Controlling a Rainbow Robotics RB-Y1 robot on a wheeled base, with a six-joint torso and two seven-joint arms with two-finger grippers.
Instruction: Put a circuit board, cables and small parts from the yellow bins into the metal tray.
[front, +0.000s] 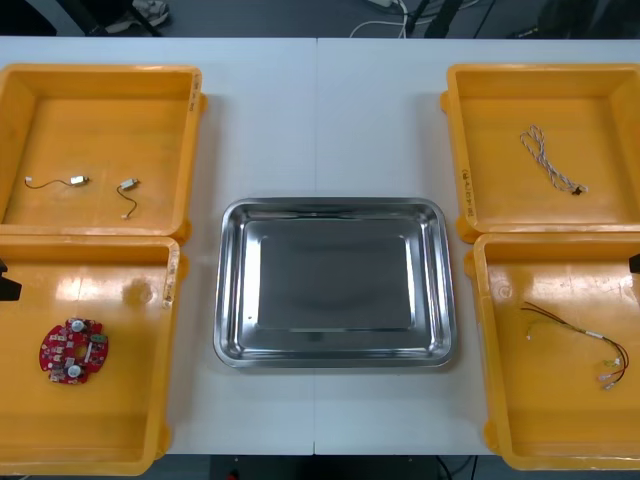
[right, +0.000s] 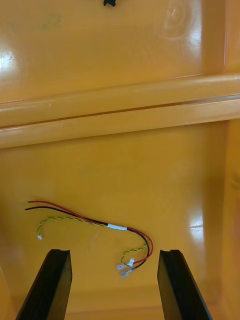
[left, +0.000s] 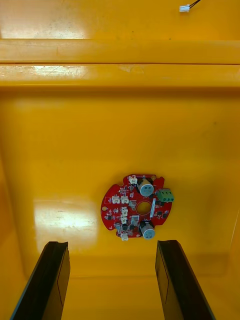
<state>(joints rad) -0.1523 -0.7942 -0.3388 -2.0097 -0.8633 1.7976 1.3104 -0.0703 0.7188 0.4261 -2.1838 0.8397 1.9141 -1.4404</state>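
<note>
— Where is the left tool (left: 111, 245)?
— Above the circuit board (left: 137, 206) in the near left bin (front: 120, 420), fingers apart
— And the right tool (right: 114, 252)?
— Fingers apart too, above the red and yellow cable (right: 117, 227) in the near right bin (front: 560, 430); the shiny tray (front: 232, 290) sits between

Board (front: 73, 349), cables (front: 590, 336), parts (front: 78, 181) lie in yellow bins (front: 100, 120) flanking shiny tray (front: 330, 275).

Yellow bins (front: 100, 72): plain yellow
Metal tray (front: 228, 290): shiny silver
Circuit board (left: 137, 206): red; white, grey and green parts
Near cable (right: 117, 227): red, black, twisted yellow-green; white band
Far cable (front: 550, 160): twisted, white with dark
Tabletop (front: 320, 120): pale grey
Jaws: black
</note>
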